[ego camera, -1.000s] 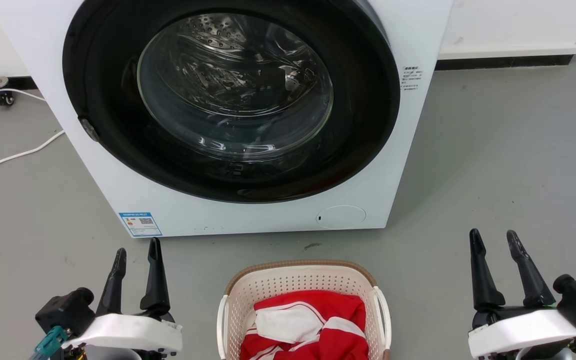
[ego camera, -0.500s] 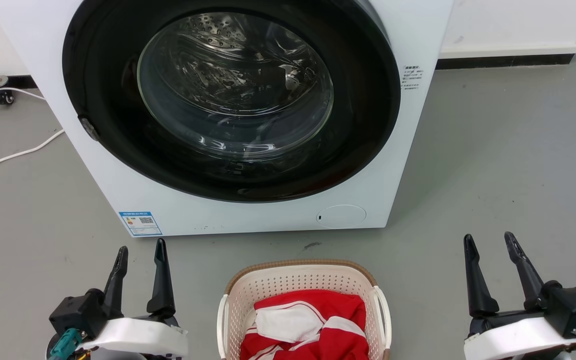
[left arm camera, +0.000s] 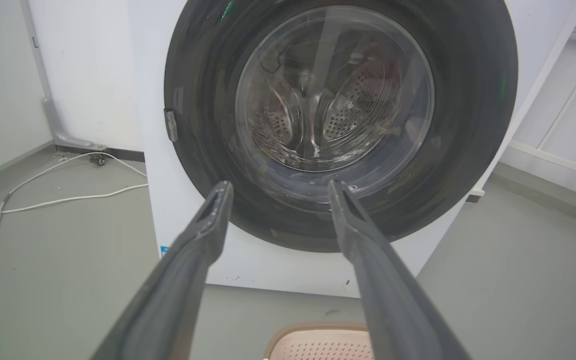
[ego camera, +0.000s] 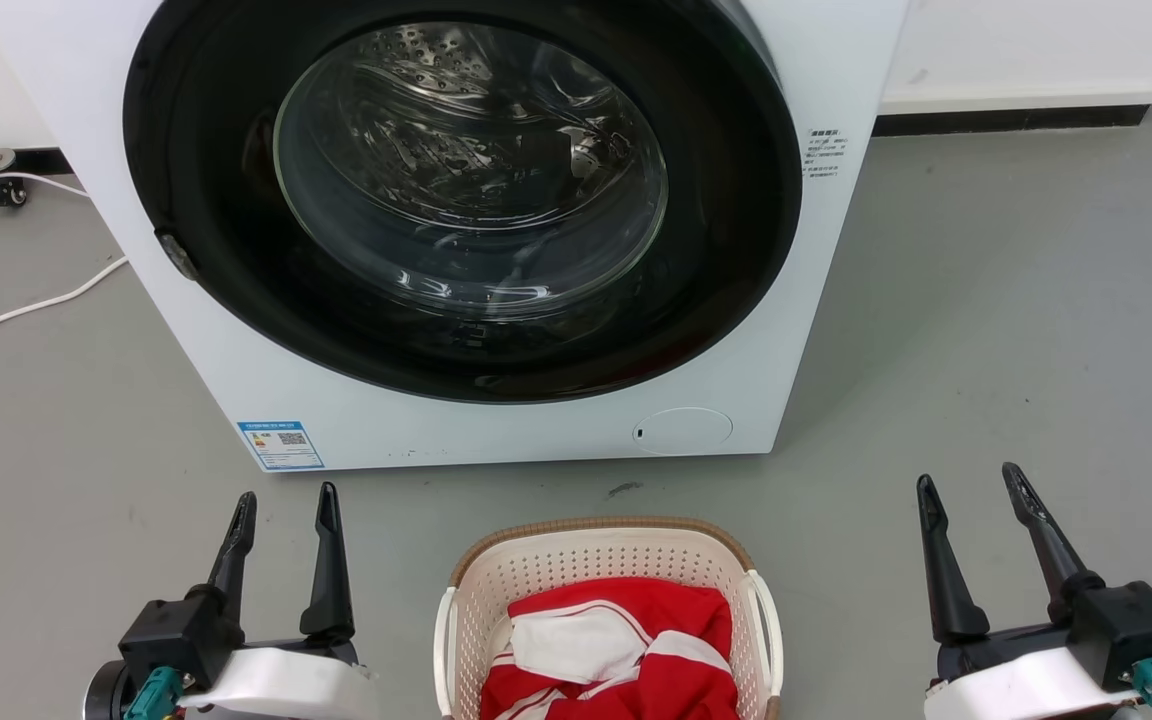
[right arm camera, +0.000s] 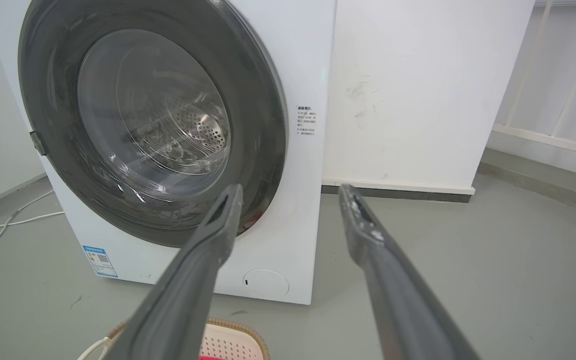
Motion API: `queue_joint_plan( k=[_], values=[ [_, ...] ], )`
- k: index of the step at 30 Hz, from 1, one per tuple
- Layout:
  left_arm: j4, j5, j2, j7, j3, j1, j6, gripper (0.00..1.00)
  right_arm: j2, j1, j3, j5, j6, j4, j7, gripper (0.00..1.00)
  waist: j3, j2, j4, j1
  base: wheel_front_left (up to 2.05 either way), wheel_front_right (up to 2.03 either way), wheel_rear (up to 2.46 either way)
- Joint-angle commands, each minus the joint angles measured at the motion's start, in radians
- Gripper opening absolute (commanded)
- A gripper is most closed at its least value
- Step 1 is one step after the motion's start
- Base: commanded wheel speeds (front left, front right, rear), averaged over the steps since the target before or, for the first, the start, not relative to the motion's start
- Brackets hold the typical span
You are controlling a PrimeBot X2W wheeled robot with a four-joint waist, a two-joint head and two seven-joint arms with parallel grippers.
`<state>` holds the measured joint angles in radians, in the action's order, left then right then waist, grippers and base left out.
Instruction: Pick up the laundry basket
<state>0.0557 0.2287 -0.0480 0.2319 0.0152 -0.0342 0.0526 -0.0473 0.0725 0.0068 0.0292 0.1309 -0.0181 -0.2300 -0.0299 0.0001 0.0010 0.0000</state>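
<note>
The laundry basket (ego camera: 616, 562), cream perforated plastic with a brown rim and white side handles, stands on the grey floor at the bottom centre of the head view, holding red and white cloth (ego camera: 626, 645). Its far rim peeks in at the bottom of the left wrist view (left arm camera: 318, 332) and the right wrist view (right arm camera: 238, 332). My left gripper (ego camera: 284, 505) is open, well to the left of the basket and apart from it. My right gripper (ego camera: 971, 485) is open, well to the right of it. Both hold nothing.
A white front-loading washing machine (ego camera: 496, 430) with a shut dark round door (ego camera: 456, 190) stands just beyond the basket. White cables (ego camera: 26, 310) lie on the floor at the left. A white wall (ego camera: 1016, 50) runs behind at the right, with open grey floor before it.
Both grippers have rolled slightly. The basket and the washing machine have stayed put.
</note>
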Motion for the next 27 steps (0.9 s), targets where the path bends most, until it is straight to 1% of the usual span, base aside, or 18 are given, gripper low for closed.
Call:
queue_joint_plan(
  k=[1,17,27],
  values=[
    [-0.009,-0.029,-0.003,0.009,0.001,-0.009,0.0,1.0,-0.005,0.015,0.0,-0.027,0.0,-0.012,-0.011,1.0,-0.001,-0.0001,0.0,0.0,0.0,0.0,0.0],
    [-0.015,-0.137,-0.004,0.036,-0.003,-0.025,-0.007,1.0,-0.005,0.028,-0.002,-0.115,0.0,-0.017,-0.037,1.0,-0.002,-0.0001,0.0,0.0,0.0,0.0,0.0],
    [-0.003,-0.131,-0.003,0.034,0.0,-0.026,-0.011,1.0,-0.005,0.027,-0.005,-0.084,0.0,0.001,-0.035,1.0,0.001,-0.0001,0.005,0.0,0.0,0.0,0.0]
  ],
)
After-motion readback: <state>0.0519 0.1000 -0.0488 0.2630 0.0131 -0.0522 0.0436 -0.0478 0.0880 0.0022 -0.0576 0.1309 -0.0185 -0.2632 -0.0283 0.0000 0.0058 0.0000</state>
